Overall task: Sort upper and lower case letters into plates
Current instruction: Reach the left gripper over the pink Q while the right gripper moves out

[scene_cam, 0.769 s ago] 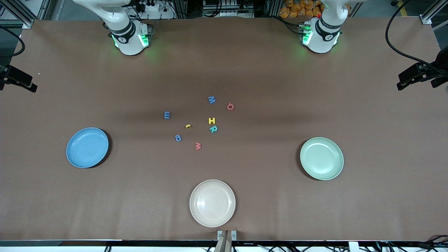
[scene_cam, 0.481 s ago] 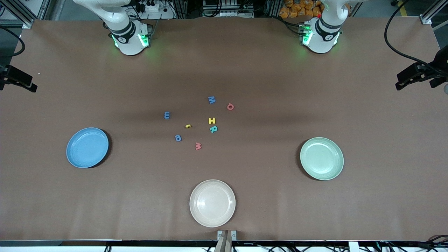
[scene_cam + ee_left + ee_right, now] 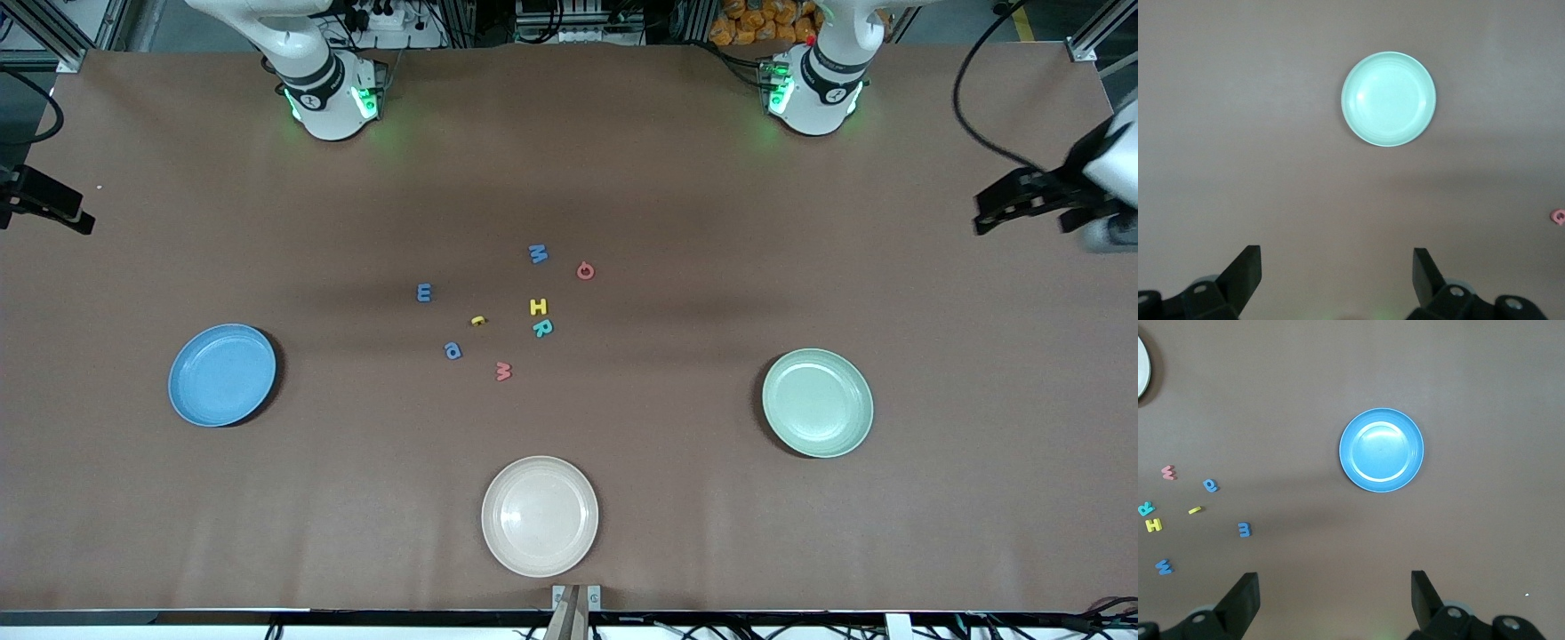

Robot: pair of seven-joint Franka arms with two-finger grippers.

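Eight small foam letters lie in a loose cluster mid-table, among them a blue M, a red round letter, a blue E, a yellow H, a teal R and a red w. The sky blue plate is empty toward the right arm's end, the mint green plate empty toward the left arm's end. My left gripper hangs open high over the table's edge; its wrist view shows the mint plate. My right gripper waits open over the right arm's end; its wrist view shows the blue plate.
A cream-beige plate sits empty near the front edge, nearer the camera than the letters. The brown table cover runs bare between the arm bases and the letters.
My left gripper has swung inward over the table from the edge, and its white wrist has come into view. The right gripper, the letters and the plates have not moved.
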